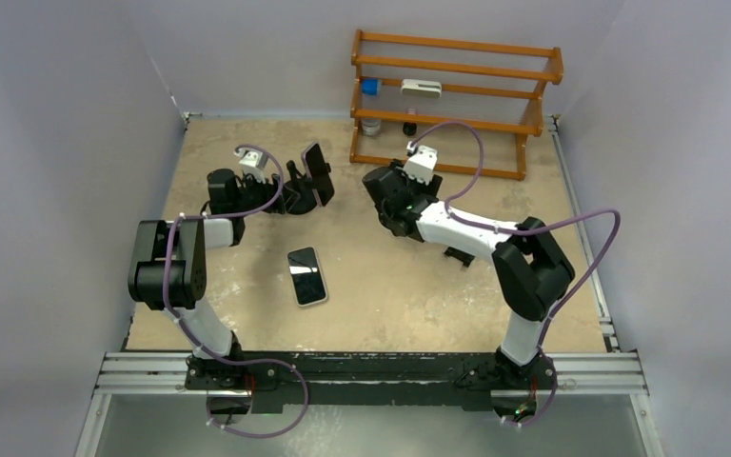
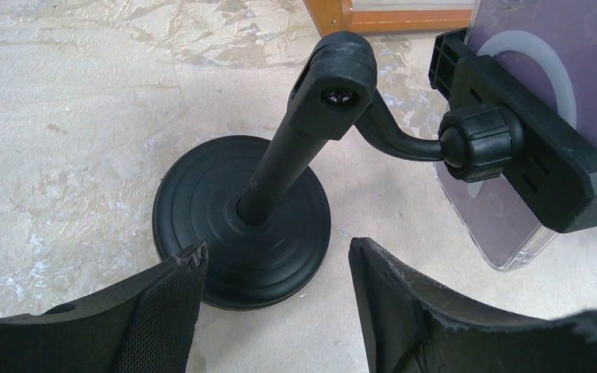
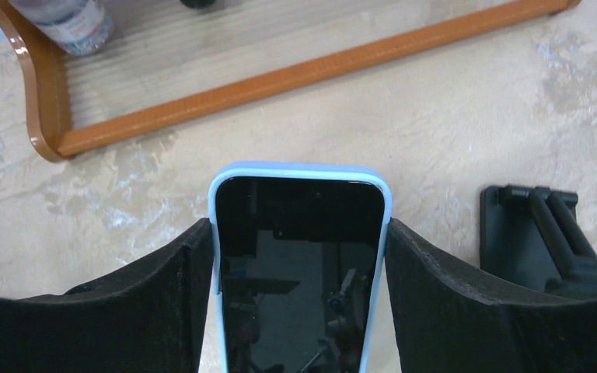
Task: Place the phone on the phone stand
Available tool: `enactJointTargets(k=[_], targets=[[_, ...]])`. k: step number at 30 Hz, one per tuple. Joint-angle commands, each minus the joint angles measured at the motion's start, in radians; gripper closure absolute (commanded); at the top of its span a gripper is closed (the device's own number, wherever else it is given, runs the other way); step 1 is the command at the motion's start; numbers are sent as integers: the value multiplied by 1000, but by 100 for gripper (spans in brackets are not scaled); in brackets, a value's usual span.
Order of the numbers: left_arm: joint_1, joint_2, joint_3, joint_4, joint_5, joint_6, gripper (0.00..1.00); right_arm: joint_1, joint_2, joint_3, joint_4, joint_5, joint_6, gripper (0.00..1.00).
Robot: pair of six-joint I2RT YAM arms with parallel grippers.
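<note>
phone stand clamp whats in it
A purple-backed phone in a clear case; its screen side is hidden in the left wrist view, and the clamp covers part of its back.

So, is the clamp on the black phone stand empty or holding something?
Holding: a phone in a clear case sits in the clamp of the black round-based phone stand, its back facing the left wrist camera.

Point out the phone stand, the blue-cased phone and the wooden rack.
phone stand (image 2: 288, 241), left wrist view, round base.
blue-cased phone (image 3: 299, 233), right wrist view, dark screen.
wooden rack (image 1: 457, 46), top view, top rail.
</note>
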Motion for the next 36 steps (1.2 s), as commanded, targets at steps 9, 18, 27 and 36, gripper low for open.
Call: enactJointTargets(k=[9,18,27,36], targets=[[5,9,36,38,22,-16,35,-56,-12,-14,536,139,-425,67],[6,7,36,30,23,-15,34,-59,27,-44,740,167,-580,67],[5,8,36,33,26,-16,34,-59,52,-87,873,180,-670,67],[5,10,36,31,28,-16,34,-60,80,-115,935,179,-680,67]])
